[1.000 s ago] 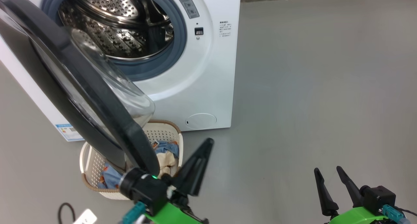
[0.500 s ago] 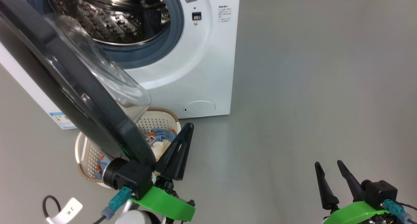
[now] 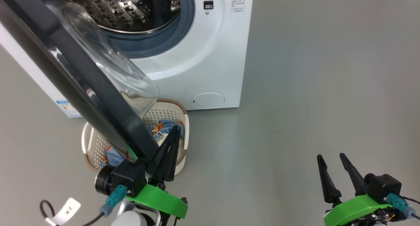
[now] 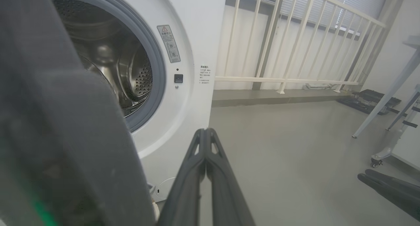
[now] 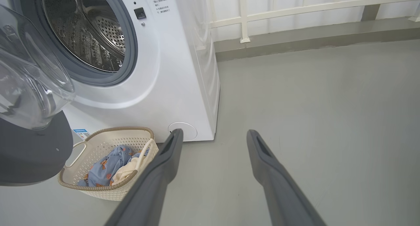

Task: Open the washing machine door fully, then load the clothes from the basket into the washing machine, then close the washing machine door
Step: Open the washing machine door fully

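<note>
Door [image 3: 121, 121] stands just left of our clenched left gripper [image 3: 176, 129], hiding part of one basket [image 3: 160, 112] beyond its fingertips, one clothes [image 3: 165, 125] bundle inside. Our right gripper [image 3: 329, 156] gapes empty, well apart.

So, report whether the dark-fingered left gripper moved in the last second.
Yes: the left gripper swung leftward, from right of the cream perforated plastic basket to over its right rim.

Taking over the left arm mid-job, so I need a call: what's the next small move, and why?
Probably nudge the washing machine door a little wider with the left gripper, which is shut and sits right beside the door's lower edge. The door hangs over the basket and covers part of the clothes, so it does not look fully open. The right gripper is open, off to the side.
</note>
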Controlling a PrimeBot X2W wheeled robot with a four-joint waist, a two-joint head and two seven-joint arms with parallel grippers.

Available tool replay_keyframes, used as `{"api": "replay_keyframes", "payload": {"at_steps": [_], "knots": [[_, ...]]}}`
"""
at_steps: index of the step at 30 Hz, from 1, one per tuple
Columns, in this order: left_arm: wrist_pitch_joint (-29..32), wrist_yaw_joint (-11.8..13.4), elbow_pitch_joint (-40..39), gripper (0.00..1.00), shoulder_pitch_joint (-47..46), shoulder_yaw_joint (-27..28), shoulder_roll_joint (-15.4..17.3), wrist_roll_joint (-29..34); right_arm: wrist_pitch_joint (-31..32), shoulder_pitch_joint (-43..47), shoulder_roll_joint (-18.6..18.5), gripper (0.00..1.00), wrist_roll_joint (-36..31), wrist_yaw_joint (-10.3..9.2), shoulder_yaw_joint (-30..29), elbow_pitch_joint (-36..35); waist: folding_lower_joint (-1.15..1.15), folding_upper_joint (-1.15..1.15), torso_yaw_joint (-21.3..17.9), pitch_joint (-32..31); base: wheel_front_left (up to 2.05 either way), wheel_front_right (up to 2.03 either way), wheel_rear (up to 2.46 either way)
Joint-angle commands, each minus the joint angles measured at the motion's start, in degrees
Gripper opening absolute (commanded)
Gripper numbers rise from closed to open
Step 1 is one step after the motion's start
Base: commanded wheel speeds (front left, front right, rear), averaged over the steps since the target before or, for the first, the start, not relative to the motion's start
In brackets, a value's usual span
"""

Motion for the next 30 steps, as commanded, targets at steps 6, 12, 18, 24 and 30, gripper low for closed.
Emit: {"api": "replay_keyframes", "payload": {"at_steps": [6,12,18,24,30], "knots": [[-0.13,0.92,0.19,0.0,-2.81,2.08,0.26,0.12,-0.69,-1.58,-0.41,1.0,0.86,0.57,1.5,-1.07,0.0,0.0,0.67,0.54,0.0,0.0,0.0],[-0.13,1.84,0.71,0.0,-2.85,1.47,0.26,-0.46,-0.69,-1.6,-0.53,1.0,1.3,0.57,1.27,-0.67,0.0,0.0,1.21,0.58,0.0,0.0,0.0],[-0.13,3.03,1.97,0.0,-2.69,1.73,0.26,-0.59,-0.69,-1.65,-0.22,1.0,1.67,0.57,1.34,-0.37,0.0,0.0,2.07,0.38,0.0,0.0,0.0],[-0.13,3.81,3.39,0.0,-2.47,3.7,0.26,0.18,-0.69,-1.56,-0.06,1.0,2.11,0.57,1.11,-0.04,0.0,0.0,3.01,-0.1,0.0,0.0,0.0],[-0.13,4.18,3.34,0.0,-1.64,4.54,0.26,0.11,-0.69,-0.91,-0.04,1.0,2.72,0.57,0.96,0.24,0.0,0.0,4.56,-0.84,0.0,0.0,0.0]]}}
